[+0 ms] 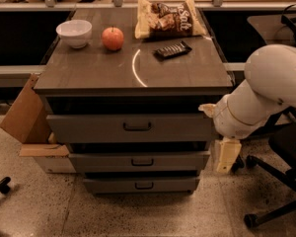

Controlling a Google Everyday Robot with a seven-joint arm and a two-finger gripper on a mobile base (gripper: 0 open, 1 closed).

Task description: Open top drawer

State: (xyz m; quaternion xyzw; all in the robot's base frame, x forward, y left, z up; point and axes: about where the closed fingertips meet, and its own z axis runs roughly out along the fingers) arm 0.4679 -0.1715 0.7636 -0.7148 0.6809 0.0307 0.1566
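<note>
The top drawer (89,128) is the tallest of three grey drawers in the cabinet, just under the wooden top, with a dark bar handle (137,127) at its centre. A dark gap shows above its front. My gripper (227,154) hangs pointing down at the end of the white arm (266,93), beside the cabinet's right side, level with the middle drawer. It is to the right of the top drawer's front, apart from the handle, and holds nothing that I can see.
On the cabinet top (89,73) are a white bowl (74,33), a red apple (112,38), a chip bag (168,18) and a dark bar (172,50). Two shorter drawers (138,161) lie below. A cardboard box (24,120) stands left, an office chair (281,181) right.
</note>
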